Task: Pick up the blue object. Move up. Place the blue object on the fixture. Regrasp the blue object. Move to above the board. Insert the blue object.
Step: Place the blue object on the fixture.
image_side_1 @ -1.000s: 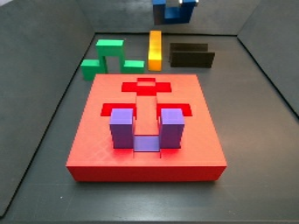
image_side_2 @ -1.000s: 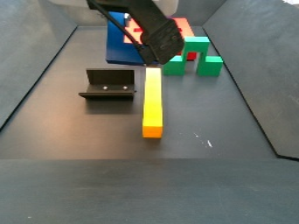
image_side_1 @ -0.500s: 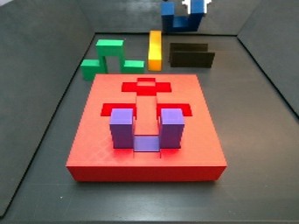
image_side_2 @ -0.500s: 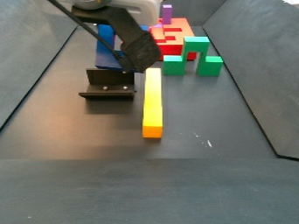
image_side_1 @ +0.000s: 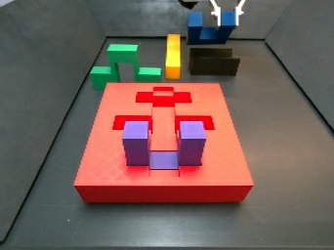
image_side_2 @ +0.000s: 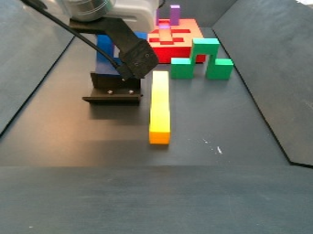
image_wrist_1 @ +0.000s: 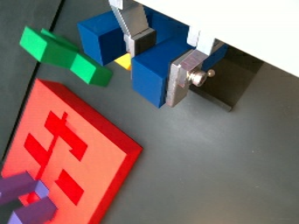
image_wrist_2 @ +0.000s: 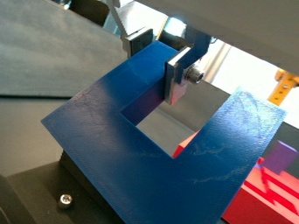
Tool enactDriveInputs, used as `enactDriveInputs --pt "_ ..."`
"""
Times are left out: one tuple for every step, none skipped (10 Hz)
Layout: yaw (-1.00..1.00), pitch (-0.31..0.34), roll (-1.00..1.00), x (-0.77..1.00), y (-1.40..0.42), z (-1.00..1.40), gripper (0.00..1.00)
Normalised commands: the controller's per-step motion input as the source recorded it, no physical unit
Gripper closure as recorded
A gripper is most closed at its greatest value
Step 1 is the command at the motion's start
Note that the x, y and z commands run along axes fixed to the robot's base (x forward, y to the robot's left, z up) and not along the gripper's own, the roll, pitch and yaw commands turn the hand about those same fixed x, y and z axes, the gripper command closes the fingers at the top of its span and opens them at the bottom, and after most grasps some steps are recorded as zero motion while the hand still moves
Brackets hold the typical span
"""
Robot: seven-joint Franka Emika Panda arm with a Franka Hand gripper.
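My gripper (image_wrist_1: 162,57) is shut on the blue object (image_wrist_1: 149,68), a dark blue U-shaped block whose prongs show large in a wrist view (image_wrist_2: 117,149). In both side views the gripper (image_side_1: 217,14) holds the blue object (image_side_1: 206,29) (image_side_2: 110,55) directly over the fixture (image_side_1: 213,62) (image_side_2: 113,90), a black open channel. Whether the block touches it I cannot tell. The board (image_side_1: 163,137), a thick red slab with recesses, lies apart from the gripper, and a lighter purple U-shaped block (image_side_1: 163,145) stands in it.
A long yellow bar (image_side_2: 159,108) lies beside the fixture. A green stepped block (image_side_1: 117,61) sits between the bar and the left wall. Dark sloping walls (image_side_1: 53,117) enclose the floor on both sides.
The gripper has carried the blue object down and sideways, from high near the back wall to right above the fixture. The other pieces have not moved.
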Motion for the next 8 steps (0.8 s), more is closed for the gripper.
enactDriveInputs --pt "0.04 0.100 0.00 0.90 -0.10 -0.30 1.00" --pt "0.00 0.100 0.00 0.89 -0.08 -0.25 1.00" --pt "0.00 0.089 0.00 0.83 -0.05 -0.26 1.00" --pt "0.00 0.086 0.05 0.76 0.00 -0.28 1.00" --pt "0.00 0.103 0.07 0.65 0.00 -0.22 1.00" --pt "0.04 0.126 0.01 0.37 0.00 -0.11 1.00" --pt "0.05 0.057 0.00 0.35 0.00 -0.13 1.00" --pt "0.03 0.040 0.00 0.42 0.00 -0.14 1.00"
